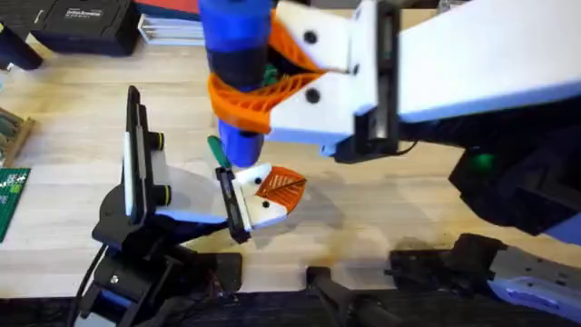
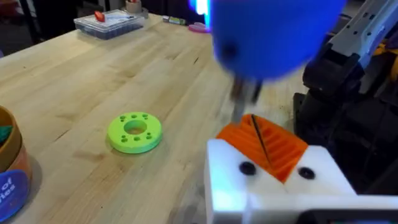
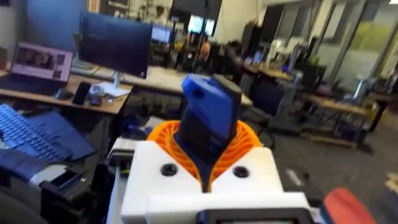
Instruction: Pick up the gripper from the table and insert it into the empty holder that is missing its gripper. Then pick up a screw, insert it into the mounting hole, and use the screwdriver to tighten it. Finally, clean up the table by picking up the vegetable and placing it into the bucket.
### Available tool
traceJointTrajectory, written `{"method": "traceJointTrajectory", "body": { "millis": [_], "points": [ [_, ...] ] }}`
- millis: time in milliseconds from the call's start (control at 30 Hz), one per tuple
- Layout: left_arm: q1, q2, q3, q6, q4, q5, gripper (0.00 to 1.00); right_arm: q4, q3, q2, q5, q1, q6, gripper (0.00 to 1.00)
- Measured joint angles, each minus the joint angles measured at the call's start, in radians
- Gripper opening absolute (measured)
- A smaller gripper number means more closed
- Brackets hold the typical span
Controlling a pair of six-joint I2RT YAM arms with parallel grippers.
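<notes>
— So where's the bright blue, fat pen-shaped electric screwdriver (image 1: 238, 64)?

— Held upright in the right gripper (image 1: 263, 86): its white fingers with orange ribbed pads (image 1: 250, 100) are closed around the black-banded barrel, high above the light wooden butcher-block table (image 1: 381, 209). The right wrist view shows the blue body (image 3: 208, 118) wedged between the two orange pads.

— And the tip?

— Pointing down at the left gripper (image 1: 268, 191), which lies low near the table. In the left wrist view the thin metal tip (image 2: 244, 102) hangs just above that gripper's orange pad (image 2: 264, 143).

— Is the left one gripping anything?

— Its fingers look nearly together, yet I cannot tell whether anything sits between them.

— Other pieces?

— A flat lime-green disc with holes (image 2: 135, 131) rests on the wood, and the orange-brown tub with a blue label (image 2: 11, 171) stands well apart from it, something teal inside.
</notes>
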Motion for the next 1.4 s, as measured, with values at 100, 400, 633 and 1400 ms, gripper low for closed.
{"method": "traceJointTrajectory", "body": {
  "millis": [100, 400, 633, 1400],
  "points": [
    [0.0, 0.0, 0.0, 0.0, 0.0, 0.0, 0.007, 0.04, 0.0, -0.028, 0.0, -0.015, 0.001, 0.032],
    [0.0, 0.0, 0.0, 0.0, 0.0, 0.0, 0.007, -0.049, 0.0, -0.051, 0.0, -0.072, 0.001, 0.032],
    [0.0, 0.0, 0.0, 0.0, 0.0, 0.0, 0.007, -0.381, 0.0, -0.049, 0.1, -0.214, -0.223, 0.032],
    [0.0, 0.0, 0.0, 0.0, 0.0, 0.0, 0.007, -0.64, 0.0, 0.463, 0.692, -0.758, -1.333, 0.032]
  ]
}}
